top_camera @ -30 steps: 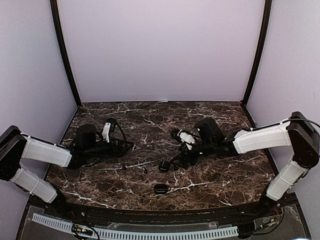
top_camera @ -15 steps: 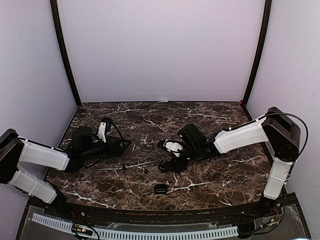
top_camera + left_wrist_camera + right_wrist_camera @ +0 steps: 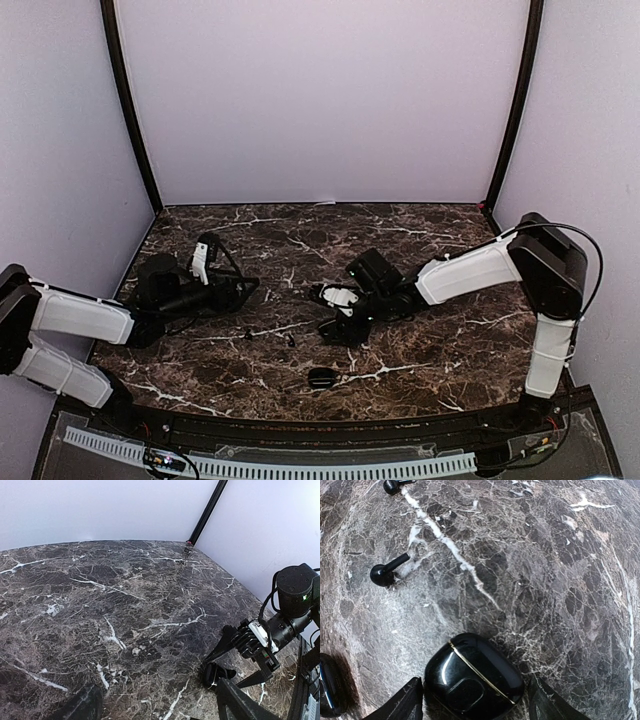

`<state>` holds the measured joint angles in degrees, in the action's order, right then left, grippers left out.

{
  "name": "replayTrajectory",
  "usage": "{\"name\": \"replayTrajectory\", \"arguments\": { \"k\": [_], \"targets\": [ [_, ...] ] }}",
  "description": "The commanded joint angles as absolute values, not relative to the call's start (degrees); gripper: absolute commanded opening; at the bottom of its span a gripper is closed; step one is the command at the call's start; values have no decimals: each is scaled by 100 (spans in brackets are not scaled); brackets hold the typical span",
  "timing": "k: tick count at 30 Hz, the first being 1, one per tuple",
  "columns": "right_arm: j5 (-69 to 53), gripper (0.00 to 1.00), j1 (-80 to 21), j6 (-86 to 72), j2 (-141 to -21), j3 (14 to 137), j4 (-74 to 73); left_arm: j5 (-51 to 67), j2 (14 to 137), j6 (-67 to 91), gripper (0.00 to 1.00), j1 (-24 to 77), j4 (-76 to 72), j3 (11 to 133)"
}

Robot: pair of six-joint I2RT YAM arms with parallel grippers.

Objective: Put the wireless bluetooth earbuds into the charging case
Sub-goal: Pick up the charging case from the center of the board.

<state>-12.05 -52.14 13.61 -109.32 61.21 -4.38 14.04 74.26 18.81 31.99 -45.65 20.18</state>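
A closed glossy black charging case (image 3: 472,680) with a gold seam lies on the marble table between the fingers of my right gripper (image 3: 475,690). The jaws are open, one on each side, with small gaps to the case. In the top view the case (image 3: 327,332) sits mid-table under the right gripper (image 3: 338,322). Two black earbuds (image 3: 385,572) (image 3: 395,485) lie loose beyond it, and they also show in the top view (image 3: 290,340) (image 3: 249,334). No white buds are in view. My left gripper (image 3: 245,290) is open and empty, raised over the table at the left (image 3: 157,690).
A second black case (image 3: 321,378) lies nearer the front edge, and its end shows at the left of the right wrist view (image 3: 327,685). Purple walls enclose the table on three sides. The left wrist view shows the right gripper (image 3: 252,642) over the first case (image 3: 215,675).
My right arm has swung left and lowered, so its open jaws now straddle the black case. My left gripper has drawn back a little to the left.
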Motion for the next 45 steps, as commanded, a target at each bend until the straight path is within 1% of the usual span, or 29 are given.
{"name": "replayTrajectory", "arguments": {
  "k": [1,8,13,17,19,22,24,32,36,45],
  "targets": [
    [-1253,71,-5326,1353,-10894,6157,-434,1453,7295,1776,89,3172,-4731,1960],
    [-1491,66,-5343,1380,-10669,5974,-532,1766,7455,1791,88,3173,-4748,2048],
    [-1698,64,-5369,1305,-10260,5579,-461,1968,7586,1781,86,3172,-4722,2135],
    [-1609,62,-5373,1156,-10000,5308,-285,2082,7673,1785,86,3173,-4720,2182],
    [-1478,64,-5374,1111,-9946,5251,-185,2147,7717,1796,85,3171,-4729,2204],
    [-1274,71,-5375,1069,-10038,5317,-120,2248,7782,1796,85,3171,-4735,2243],
    [-1198,74,-5376,1020,-10141,5432,-92,2294,7813,1793,84,3172,-4719,2262],
    [-1097,75,-5496,830,-10446,5638,21,2298,7796,1780,83,3173,-4689,2271],
    [-1020,72,-5552,794,-10597,5681,43,2324,7812,1784,83,3168,-4681,2289],
    [-977,57,-5572,790,-10807,5765,209,2346,7805,1800,82,3173,-4658,2306]
  ]
}}
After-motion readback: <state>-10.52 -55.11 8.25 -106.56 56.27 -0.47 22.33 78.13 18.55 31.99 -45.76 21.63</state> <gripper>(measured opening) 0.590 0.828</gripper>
